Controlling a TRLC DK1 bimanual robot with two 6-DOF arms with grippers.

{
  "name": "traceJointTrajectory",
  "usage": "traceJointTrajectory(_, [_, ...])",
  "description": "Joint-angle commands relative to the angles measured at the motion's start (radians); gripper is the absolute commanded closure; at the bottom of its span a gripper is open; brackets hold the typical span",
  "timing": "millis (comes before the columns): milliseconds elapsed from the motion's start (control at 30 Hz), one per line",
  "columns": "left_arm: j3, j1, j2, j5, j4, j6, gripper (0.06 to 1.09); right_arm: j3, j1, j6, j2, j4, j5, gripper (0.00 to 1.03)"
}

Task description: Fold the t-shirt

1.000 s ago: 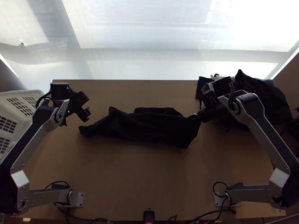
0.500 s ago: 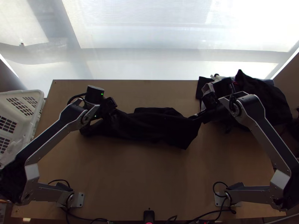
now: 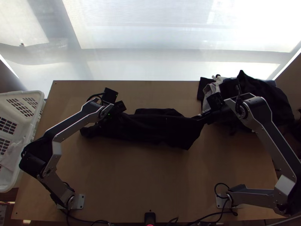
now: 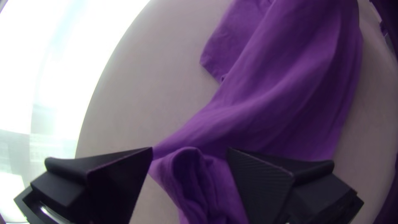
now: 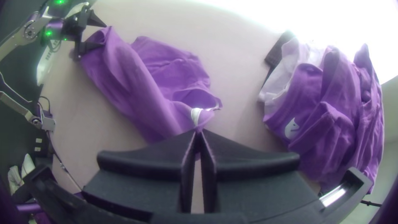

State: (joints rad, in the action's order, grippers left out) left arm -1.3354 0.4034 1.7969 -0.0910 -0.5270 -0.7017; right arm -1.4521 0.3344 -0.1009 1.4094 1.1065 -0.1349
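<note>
Apparently your flat-fingered black left gripper (image 4: 190, 151), wide, straddles the long dark cloth t-shirt (image 3: 161, 128) mid-frame for grabbing; black right gripper (image 5: 199, 130) pinches one end, likely anchoring.

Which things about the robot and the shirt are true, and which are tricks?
1. The flat black fingers of the right gripper are pinching the dark cloth t-shirt. True.
2. The left gripper's fingers are squeezed shut. False: the left gripper is open, with cloth between its fingers.
3. A messy heap of clothes lies on the light wooden table. True.
4. The white plastic basket is on the right arm's side. False: the basket is on the left arm's side.
5. The t-shirt is a neat square. False: it lies long and bunched.
</note>
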Motion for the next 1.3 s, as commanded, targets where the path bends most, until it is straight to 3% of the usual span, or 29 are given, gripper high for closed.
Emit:
traceJointTrajectory(0, [-0.007,-0.055,0.07,-0.015,0.074,-0.012,0.82,0.004,-0.021,0.001,-0.018,0.0,0.003,1.0])
traceJointTrajectory(33, [-0.018,-0.066,0.065,-0.015,0.073,0.005,0.93,0.009,-0.024,0.001,-0.021,0.0,0.003,1.0])
traceJointTrajectory(133, [-0.057,-0.092,0.018,-0.013,0.018,0.041,1.0,0.027,-0.028,0.001,-0.03,0.0,0.003,1.0])
traceJointTrajectory(467, [-0.219,-0.235,-0.435,0.056,-0.268,0.111,1.0,0.052,-0.055,-0.01,-0.061,0.027,-0.003,1.0])
traceJointTrajectory(667, [-0.173,-0.385,-0.651,0.111,-0.386,0.099,1.0,0.061,-0.112,-0.005,-0.09,0.065,-0.086,1.0])
traceJointTrajectory(1000, [0.035,-0.419,-0.792,0.125,-0.386,0.038,1.0,0.068,-0.087,-0.01,-0.099,0.075,-0.117,1.0])
traceJointTrajectory(1133, [0.162,-0.417,-0.732,0.134,-0.263,0.034,1.0,0.113,-0.083,-0.014,-0.05,0.073,-0.149,1.0])
traceJointTrajectory(1267, [0.235,-0.41,-0.557,0.135,-0.093,0.03,1.0,0.121,-0.046,0.009,0.016,-0.033,-0.149,1.0])
